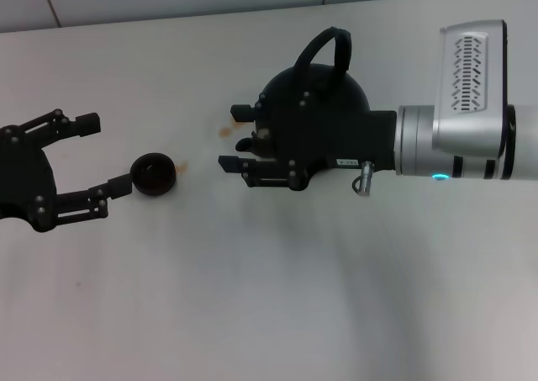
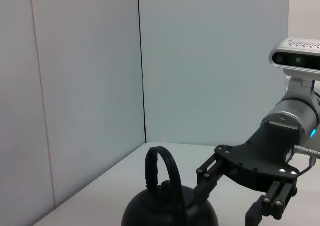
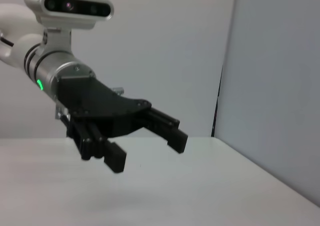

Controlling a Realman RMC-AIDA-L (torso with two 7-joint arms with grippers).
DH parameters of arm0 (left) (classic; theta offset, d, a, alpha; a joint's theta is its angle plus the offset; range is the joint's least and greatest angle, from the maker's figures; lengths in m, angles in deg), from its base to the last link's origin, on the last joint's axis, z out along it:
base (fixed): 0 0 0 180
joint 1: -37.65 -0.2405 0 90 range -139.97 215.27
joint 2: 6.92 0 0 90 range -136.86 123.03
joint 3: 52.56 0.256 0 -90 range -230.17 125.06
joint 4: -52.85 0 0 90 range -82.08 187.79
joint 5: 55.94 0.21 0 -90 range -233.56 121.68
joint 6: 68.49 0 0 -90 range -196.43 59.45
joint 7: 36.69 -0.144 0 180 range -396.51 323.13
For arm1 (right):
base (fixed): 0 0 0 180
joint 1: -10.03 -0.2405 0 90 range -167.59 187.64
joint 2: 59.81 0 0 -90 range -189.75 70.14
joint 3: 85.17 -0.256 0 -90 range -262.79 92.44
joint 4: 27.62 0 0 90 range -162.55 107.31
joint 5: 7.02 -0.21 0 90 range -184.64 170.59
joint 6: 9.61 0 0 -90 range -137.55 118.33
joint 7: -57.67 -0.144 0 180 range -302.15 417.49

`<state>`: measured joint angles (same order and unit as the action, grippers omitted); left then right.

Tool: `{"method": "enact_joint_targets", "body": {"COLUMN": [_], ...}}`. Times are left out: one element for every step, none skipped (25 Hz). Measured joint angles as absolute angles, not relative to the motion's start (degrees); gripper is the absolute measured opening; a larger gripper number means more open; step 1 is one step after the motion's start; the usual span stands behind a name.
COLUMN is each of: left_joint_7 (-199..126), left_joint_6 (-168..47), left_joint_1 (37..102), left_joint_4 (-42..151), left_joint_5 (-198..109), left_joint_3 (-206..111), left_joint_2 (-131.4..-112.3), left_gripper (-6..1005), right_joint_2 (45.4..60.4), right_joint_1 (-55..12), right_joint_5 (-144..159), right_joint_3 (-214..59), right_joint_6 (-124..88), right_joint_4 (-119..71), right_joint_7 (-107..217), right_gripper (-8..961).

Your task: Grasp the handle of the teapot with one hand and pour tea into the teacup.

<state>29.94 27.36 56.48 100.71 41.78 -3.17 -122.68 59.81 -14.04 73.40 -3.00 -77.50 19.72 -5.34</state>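
My teapot (image 1: pixel 315 103) is a round, matte-black, kettle-like pot sitting on the white table (image 1: pixel 252 297) toward the far edge, close to the wall. Its handle (image 1: pixel 324 49), a thick black hoop, arches over the top and joins the body at both sides. In my head view the hoop stands upright with its arch running roughly left to right; the left wrist view shows the same hoop (image 2: pixel 162 168) rising narrow and tall above the dark body (image 2: pixel 167 211). I think the spout points toward my left, at the cup side, but my own gripper covers that part, so I cannot be sure.

My right gripper (image 1: pixel 238 137) hangs over the near side of the teapot, fingers spread apart and holding nothing, pointing left; it is not on the handle.

The teacup (image 1: pixel 153 174) is a tiny round dark cup, well to the left of the teapot. Small orange-brown drips of tea (image 1: pixel 225 130) mark the table between the two.

My left gripper (image 1: pixel 105 156) lies at the left edge, jaws wide, one fingertip (image 1: pixel 120 187) just beside the teacup
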Motion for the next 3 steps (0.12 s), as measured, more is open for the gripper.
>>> {"method": "enact_joint_targets", "body": {"left_joint_7": [29.9,29.7,29.6], "left_joint_6": [27.4,27.4,27.4], "left_joint_1": [56.5,56.5,56.5], "left_joint_4": [100.7,100.7,100.7], "left_joint_5": [41.8,41.8,41.9], "left_joint_3": [-3.2,-3.2,-3.2], "left_joint_2": [-122.68,-122.75,-122.81], "left_gripper": [874,874,874], "right_joint_2": [59.81,59.81,59.82], "right_joint_1": [-13.8,-13.5,-13.2], "right_joint_5": [73.4,73.4,73.4], "right_joint_3": [-3.0,-2.9,-2.9], "right_joint_6": [-77.5,-77.5,-77.5], "right_joint_4": [19.8,20.0,20.2], "right_joint_7": [-5.3,-5.3,-5.3], "right_gripper": [651,651,651]}}
